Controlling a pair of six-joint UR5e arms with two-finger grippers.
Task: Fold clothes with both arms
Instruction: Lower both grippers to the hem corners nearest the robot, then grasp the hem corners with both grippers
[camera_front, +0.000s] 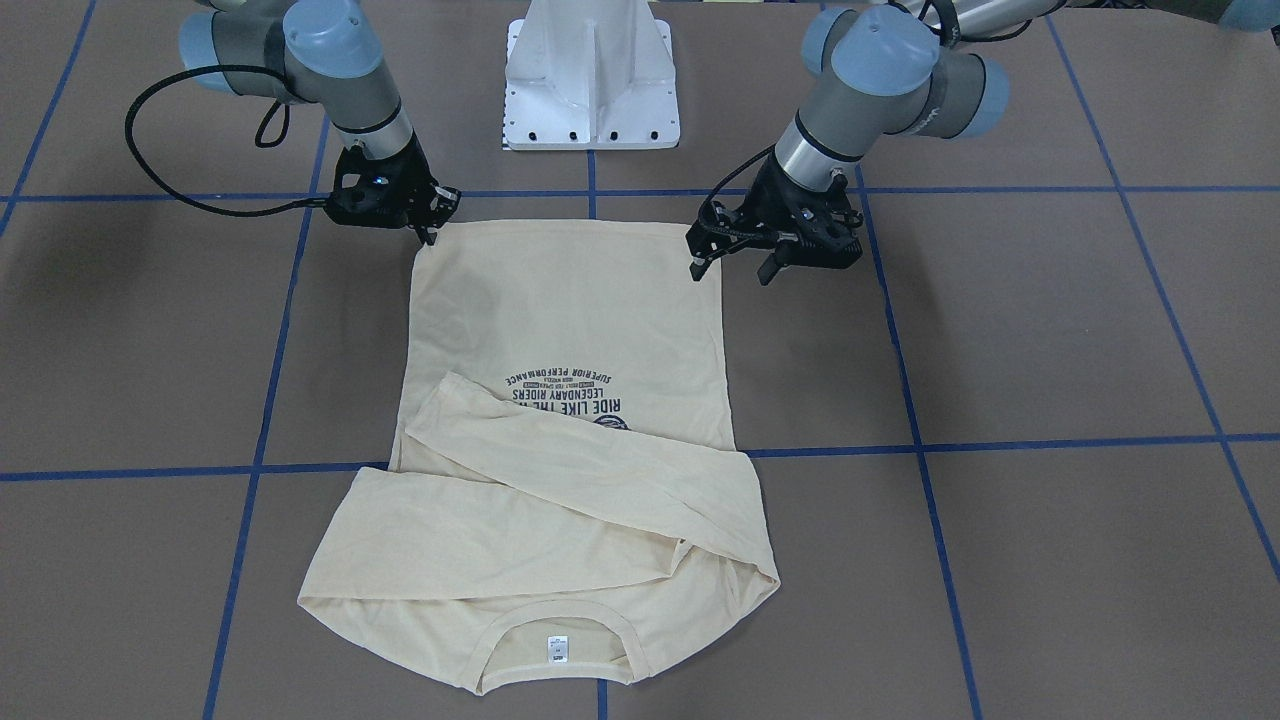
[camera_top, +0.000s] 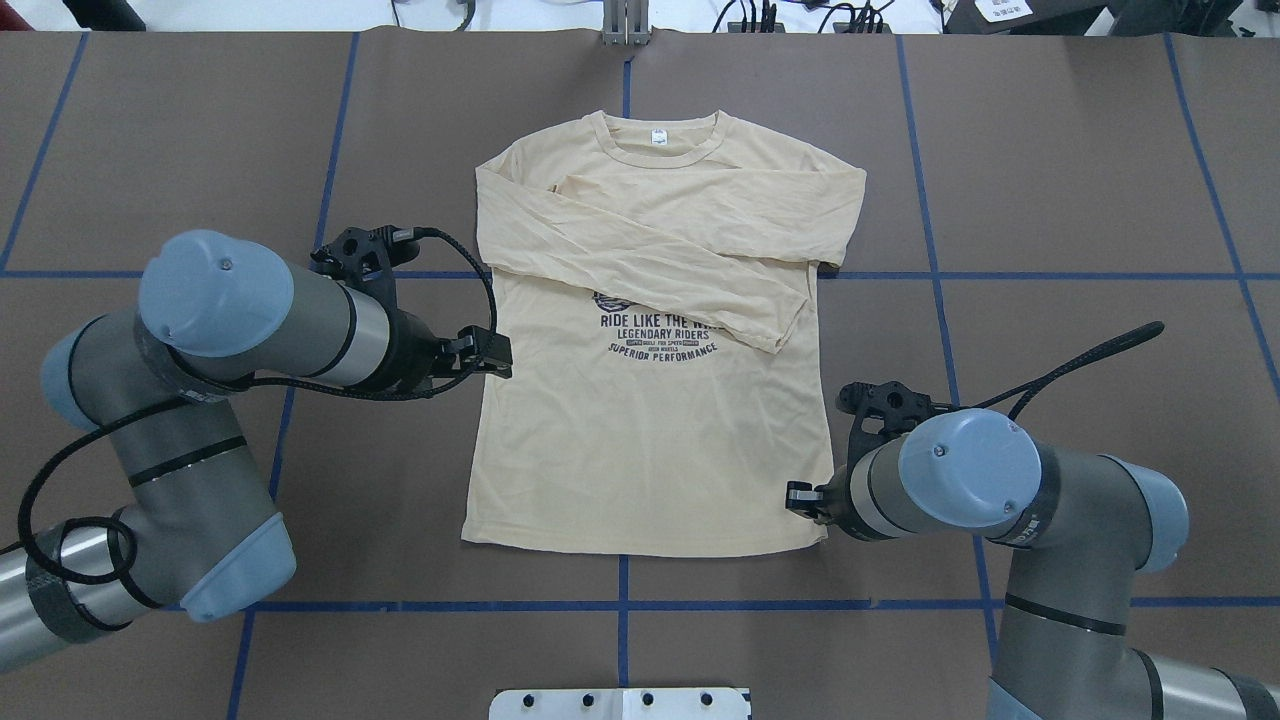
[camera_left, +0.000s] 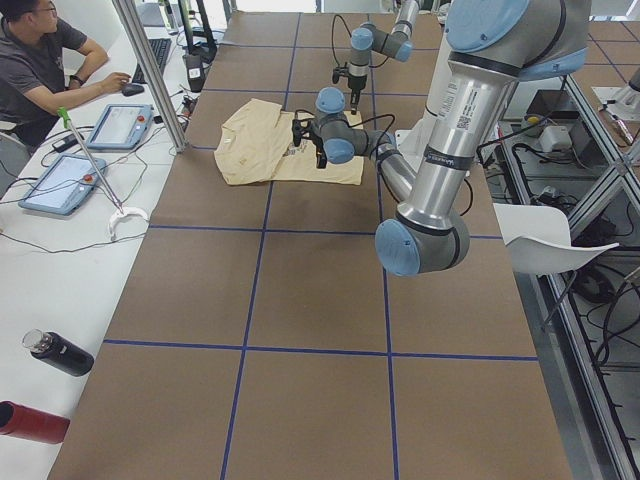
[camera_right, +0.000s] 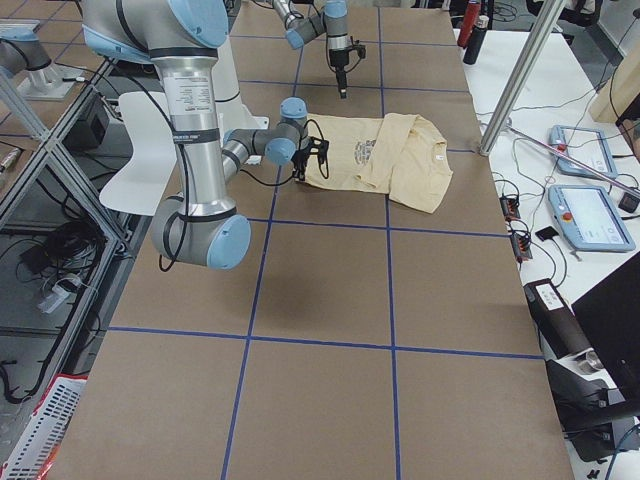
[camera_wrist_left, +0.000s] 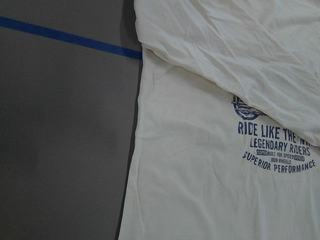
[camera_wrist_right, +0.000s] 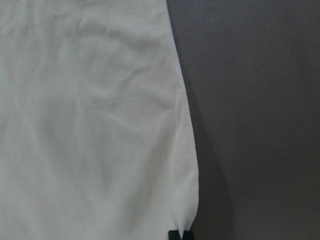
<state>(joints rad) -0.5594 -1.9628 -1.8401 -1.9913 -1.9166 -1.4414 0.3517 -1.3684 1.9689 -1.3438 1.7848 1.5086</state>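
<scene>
The cream-yellow T-shirt (camera_front: 560, 300) (camera_top: 650, 450) lies flat and print-up on the brown table, both long sleeves crossed over its chest. Its collar and neck label (camera_top: 658, 137) are on the far side from the robot. My right gripper (camera_front: 430, 238) (camera_top: 797, 495) is down at the hem's right corner. In the right wrist view its fingertips (camera_wrist_right: 173, 235) sit close together on the cloth's edge, shut on the shirt (camera_wrist_right: 90, 125). My left gripper (camera_front: 729, 268) (camera_top: 492, 352) hangs open above the shirt's left side near the hem, holding nothing. The left wrist view shows only shirt (camera_wrist_left: 200, 175) and table.
The white pedestal base (camera_front: 590, 80) stands just behind the hem. Blue tape lines (camera_front: 1000, 442) cross the brown table. A person (camera_left: 40, 60) sits at a side desk with touch panels (camera_left: 62, 183). Bottles (camera_left: 60, 352) lie near the table's end.
</scene>
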